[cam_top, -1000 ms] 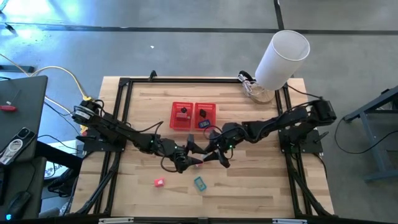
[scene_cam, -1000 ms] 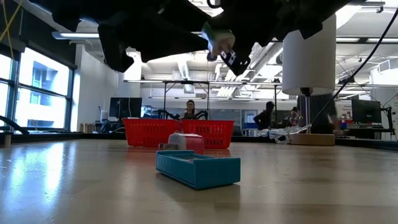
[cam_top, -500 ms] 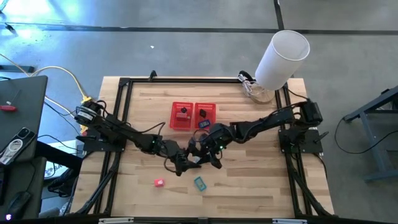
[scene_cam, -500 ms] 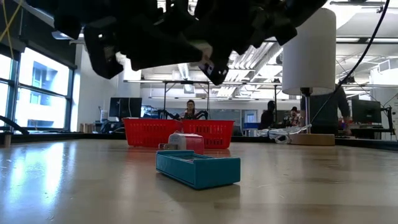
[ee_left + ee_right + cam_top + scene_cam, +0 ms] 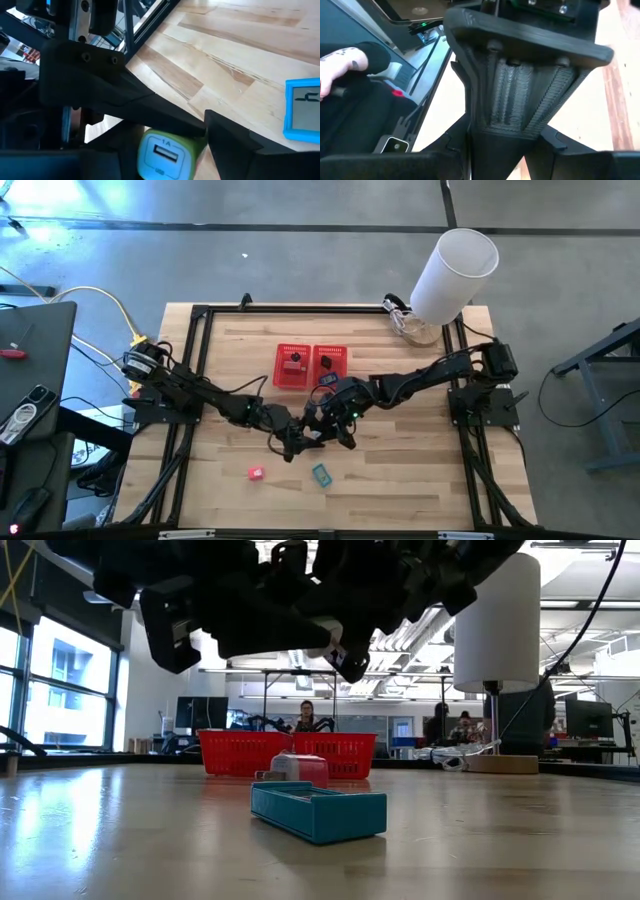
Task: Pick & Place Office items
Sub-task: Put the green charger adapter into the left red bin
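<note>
My left gripper point(image 5: 298, 442) is above the table's middle, closing around a small green item with a USB port point(image 5: 165, 156). My right gripper point(image 5: 325, 425) meets it from the right. In the left wrist view the right gripper's dark body point(image 5: 125, 95) lies across the far side of the green item. A teal box point(image 5: 321, 474) and a red-pink item point(image 5: 256, 473) lie flat on the table nearer the front edge. The teal box also shows in the low view point(image 5: 318, 811) and the left wrist view point(image 5: 302, 107). Dark items lie in the red basket point(image 5: 311, 366). My left gripper has the green item between its two fingers, but does not hold it yet. The USB-port face point(image 5: 162, 152) looks back toward the wrist. The item is lifted clear of the table. The right gripper holds it.
The red two-compartment mesh basket point(image 5: 285, 752) stands just beyond the grippers toward the far edge. A big white cylinder point(image 5: 455, 272) stands at the far right corner. People show in the room behind the table. Bare wood lies left and right of the grippers.
My right gripper has gone toward the table's left edge, up to the left gripper with the green item, and has since kept nearly still. My left gripper has begun to close around the green item at about the same place.
</note>
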